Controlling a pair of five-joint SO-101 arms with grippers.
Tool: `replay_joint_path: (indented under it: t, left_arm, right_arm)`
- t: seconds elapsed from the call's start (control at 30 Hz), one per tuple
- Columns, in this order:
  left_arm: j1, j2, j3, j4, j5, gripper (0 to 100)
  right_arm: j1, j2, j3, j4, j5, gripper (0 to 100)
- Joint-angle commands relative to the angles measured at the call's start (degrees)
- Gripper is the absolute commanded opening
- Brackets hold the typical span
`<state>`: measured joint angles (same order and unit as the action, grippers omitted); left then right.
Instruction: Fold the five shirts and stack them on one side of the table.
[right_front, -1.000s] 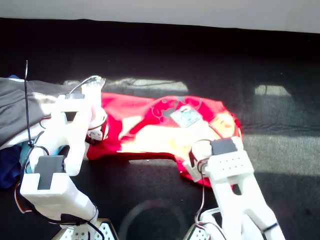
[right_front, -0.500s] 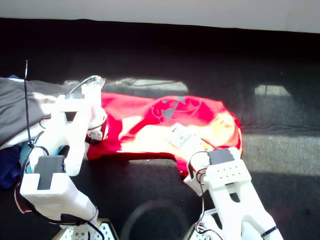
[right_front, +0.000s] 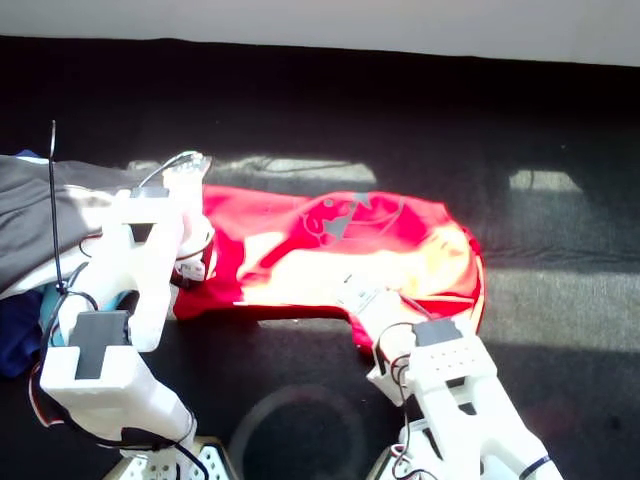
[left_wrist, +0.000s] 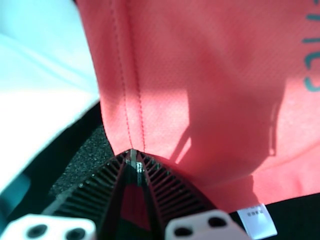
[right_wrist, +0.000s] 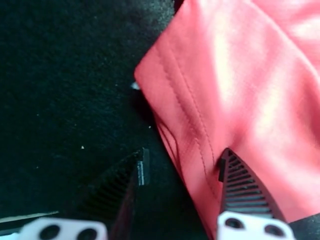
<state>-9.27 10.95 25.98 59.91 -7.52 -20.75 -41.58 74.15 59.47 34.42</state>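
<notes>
A red shirt (right_front: 340, 240) with a grey print lies spread across the middle of the black table. My left gripper (right_front: 197, 262) is at the shirt's left edge. In the left wrist view that gripper (left_wrist: 135, 162) is shut on a pinched fold of the red shirt (left_wrist: 200, 75) beside a stitched hem. My right gripper (right_front: 362, 296) is at the shirt's near edge. It (right_wrist: 182, 167) stands open in the right wrist view, one finger over the black table and the other over the hemmed edge of the red shirt (right_wrist: 250, 75).
Other shirts are heaped at the table's left edge: a grey one (right_front: 30, 210) on top and blue cloth (right_front: 15, 335) below. Pale cloth (left_wrist: 40, 90) lies right beside the left gripper. The black table (right_front: 560, 330) is bare to the right of the red shirt.
The right arm has lowered its gripper to the shirt's near hem. The left arm has kept still.
</notes>
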Motion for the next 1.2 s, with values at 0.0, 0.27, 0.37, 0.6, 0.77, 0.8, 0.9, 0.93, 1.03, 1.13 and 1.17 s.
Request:
replay_joint_path:
  t: [0.0, 0.27, 0.37, 0.6, 0.77, 0.8, 0.9, 0.93, 1.03, 1.13, 1.17]
  left_arm:
    - [-0.7, 0.1, 0.1, -2.1, -0.2, 1]
    - [-0.7, 0.1, 0.1, -2.0, -0.2, 1]
    - [-0.7, 0.1, 0.1, -1.9, -0.2, 1]
    - [-0.7, 0.1, 0.1, -1.9, -0.2, 1]
    - [-0.7, 0.1, 0.2, -1.9, -0.2, 1]
    - [-0.7, 0.1, 0.2, -1.9, -0.2, 1]
    - [-0.7, 0.1, 0.2, -1.9, -0.2, 1]
    - [-0.7, 0.1, 0.2, -1.9, -0.2, 1]
    - [-0.7, 0.1, 0.2, -1.9, -0.2, 1]
    - [-0.7, 0.1, 0.2, -1.9, -0.2, 1]
    - [-0.7, 0.1, 0.2, -1.9, -0.2, 1]
  right_arm:
    - [1.4, 0.3, 0.5, -3.8, 0.6, 22.4]
    - [5.8, 0.4, 0.5, -5.9, 0.7, 22.3]
    - [5.8, 0.4, 0.5, -5.9, 0.7, 21.2]
    - [5.9, 7.7, 0.0, -5.9, 3.4, 18.7]
    - [6.6, 14.5, -4.6, -5.9, 3.2, 15.6]
    - [7.2, 14.6, -5.7, -5.9, 3.2, 13.0]
    - [10.1, 14.6, -9.0, -5.8, 3.2, 3.1]
    - [11.2, 14.6, -9.9, -5.8, 3.2, 0.3]
    - [14.6, 14.6, -12.3, -5.7, 3.4, 0.7]
    - [16.0, 14.6, -15.8, -3.2, 3.5, 0.6]
    - [16.0, 14.6, -17.6, -1.5, 3.5, 0.6]
